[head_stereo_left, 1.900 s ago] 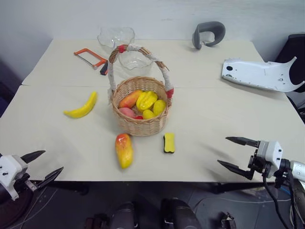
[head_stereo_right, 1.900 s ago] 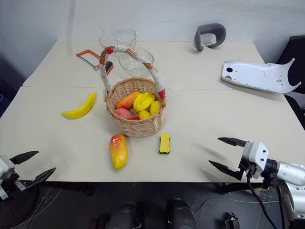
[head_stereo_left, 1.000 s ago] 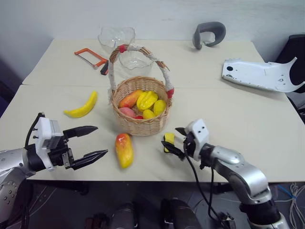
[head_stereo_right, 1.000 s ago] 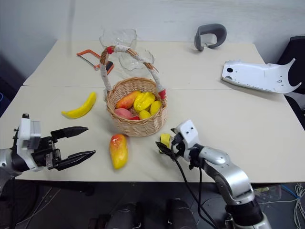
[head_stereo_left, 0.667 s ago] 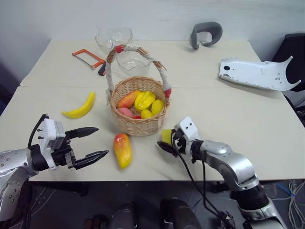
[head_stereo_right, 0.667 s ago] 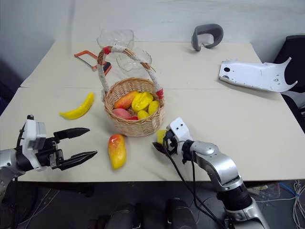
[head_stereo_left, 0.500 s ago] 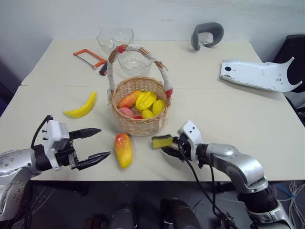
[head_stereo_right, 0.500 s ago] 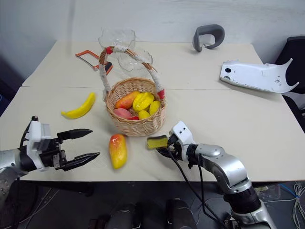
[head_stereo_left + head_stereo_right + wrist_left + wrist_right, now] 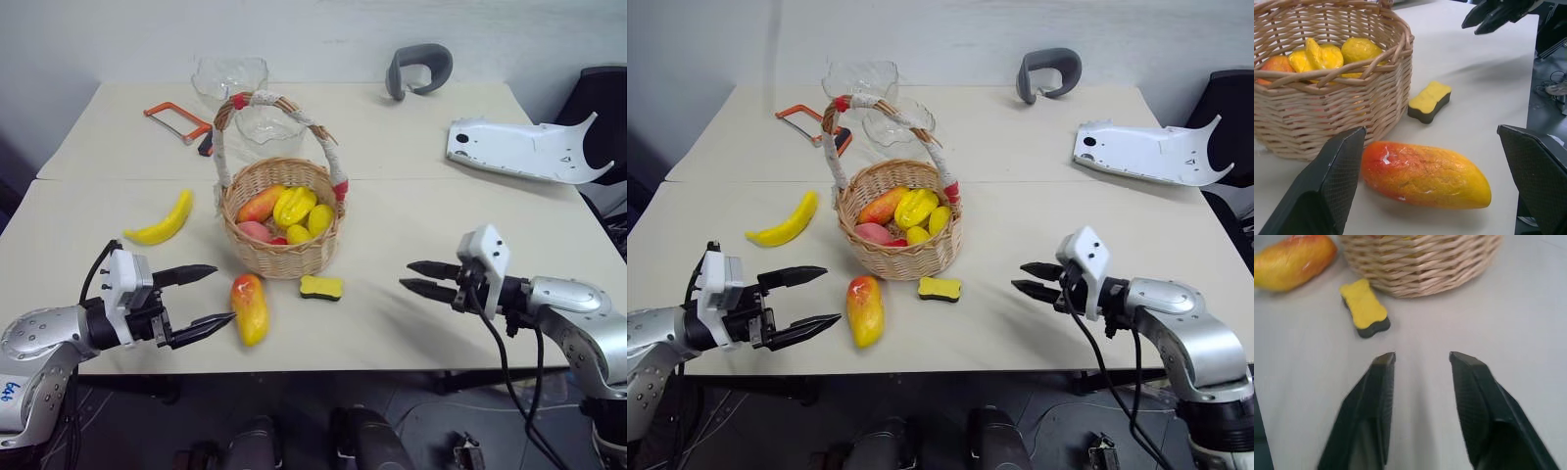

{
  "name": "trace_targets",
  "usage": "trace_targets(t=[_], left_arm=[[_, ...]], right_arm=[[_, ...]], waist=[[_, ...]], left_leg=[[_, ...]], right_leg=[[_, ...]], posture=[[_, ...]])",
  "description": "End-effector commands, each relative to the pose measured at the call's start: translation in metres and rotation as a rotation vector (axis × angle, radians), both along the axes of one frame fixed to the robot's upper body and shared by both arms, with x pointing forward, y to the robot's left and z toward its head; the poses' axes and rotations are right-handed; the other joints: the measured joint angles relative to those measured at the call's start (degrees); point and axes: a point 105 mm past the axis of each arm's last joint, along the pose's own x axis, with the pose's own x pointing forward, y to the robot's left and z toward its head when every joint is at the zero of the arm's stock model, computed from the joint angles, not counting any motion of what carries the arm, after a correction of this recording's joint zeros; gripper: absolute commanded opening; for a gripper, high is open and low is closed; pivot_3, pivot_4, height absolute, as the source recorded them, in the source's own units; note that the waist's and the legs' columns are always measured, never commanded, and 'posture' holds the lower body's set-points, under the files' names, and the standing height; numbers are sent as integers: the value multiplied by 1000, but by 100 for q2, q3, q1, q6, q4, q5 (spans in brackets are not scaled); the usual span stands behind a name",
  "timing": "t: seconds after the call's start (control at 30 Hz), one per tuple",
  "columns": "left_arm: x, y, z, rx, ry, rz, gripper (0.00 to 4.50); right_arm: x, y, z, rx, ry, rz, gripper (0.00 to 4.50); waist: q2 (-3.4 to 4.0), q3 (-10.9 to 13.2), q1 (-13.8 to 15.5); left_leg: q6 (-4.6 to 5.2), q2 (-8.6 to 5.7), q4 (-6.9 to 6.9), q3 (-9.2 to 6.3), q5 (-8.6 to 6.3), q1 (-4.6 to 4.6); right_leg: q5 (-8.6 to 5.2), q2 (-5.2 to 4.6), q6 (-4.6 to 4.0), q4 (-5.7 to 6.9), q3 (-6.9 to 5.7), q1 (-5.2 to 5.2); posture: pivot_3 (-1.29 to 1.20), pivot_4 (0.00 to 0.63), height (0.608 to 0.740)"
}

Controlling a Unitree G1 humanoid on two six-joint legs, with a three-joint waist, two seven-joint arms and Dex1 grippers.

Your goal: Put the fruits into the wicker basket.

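Fruits are what I'm after, and most of them already sit in the wicker basket (image 9: 282, 227), which stands on the counter (image 9: 470, 225) left of centre. From my seat I go by size. The counter is two pale tops pushed together, with a seam running behind the basket. A white moulded shell (image 9: 519, 150) lies at the far right of it, and a grey curved headrest-like piece (image 9: 419, 67) rests near the back edge. The basket's tall handle (image 9: 279, 116) arches over its load: an orange-red piece, a ribbed yellow starfruit, smaller yellow and reddish ones. Two clear glass bowls (image 9: 235, 78) stand just behind it, with an orange-framed hacksaw (image 9: 176, 119) to their left.

My left gripper (image 9: 204, 297) hovers low over the near left edge, jaws spread wide and holding nothing, pointing toward the mango (image 9: 249, 307). The mango lies on the counter in front of the basket, red end toward it, close to the wall but apart from it in the left wrist view. My right gripper (image 9: 423, 277) hangs over the near right, jaws partly apart and empty, aimed toward the basket.

The banana (image 9: 163, 219) lies well left of the basket. A small yellow block with a black edge (image 9: 321, 287) sits flat just in front of the basket, right of the mango.
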Motion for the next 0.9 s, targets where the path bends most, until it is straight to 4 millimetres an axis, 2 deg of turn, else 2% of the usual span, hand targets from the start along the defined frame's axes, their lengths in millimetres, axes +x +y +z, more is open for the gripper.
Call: trace_targets(t=[0.03,0.2,0.33,0.47,0.57,0.7,0.8,0.83,0.9], left_arm=[[0,3,3,10,-24,-4,4500],[-2,4,1,23,-24,-5,4500],[-5,3,0,26,-28,-4,4500],[-8,3,0,27,-28,6,4500],[-9,4,1,31,-35,23,4500],[-10,4,1,28,-37,30,4500],[-9,0,1,22,-41,15,4500],[-9,-1,1,19,-42,12,4500],[-7,-8,5,-1,-54,-11,4500]], right_arm=[[7,27,-7,-67,-97,97,2861],[16,63,-26,-125,-72,219,4460],[37,87,-34,-122,-53,224,4460],[39,103,-45,-109,4,271,4460],[36,113,-46,-50,36,291,3870],[21,111,-44,-35,28,371,2503],[9,97,-34,-5,17,394,1481],[7,94,-31,1,14,391,1295],[3,69,-12,77,16,313,1224]], waist=[[0,0,11],[1,1,17],[0,0,7],[0,0,4],[1,0,9],[1,0,9],[1,1,26],[1,1,26],[1,1,26]], left_leg=[[-1,0,-1,0,1,0],[-5,-1,1,1,3,-5],[-5,-3,9,1,3,-6],[-5,-2,9,-1,2,-4],[-5,-3,6,-3,2,-5],[-1,-4,10,-3,0,-5],[2,-4,8,-7,-2,-5],[2,-4,8,-7,-2,-8],[3,-5,10,-7,-3,-6]], right_leg=[[0,0,0,0,1,-1],[0,-3,0,2,0,-6],[1,-8,0,2,-1,-2],[2,-9,0,9,-1,-4],[1,-10,-1,9,-3,-4],[1,-13,-1,10,-3,-1],[1,-13,-1,9,-5,-1],[1,-14,-1,8,-5,-2],[1,-14,-1,7,-5,0]], posture=[[0,150,740],[0,150,740],[0,150,740],[0,150,740],[0,150,740],[0,150,740],[0,150,740],[0,150,740],[0,150,740]])
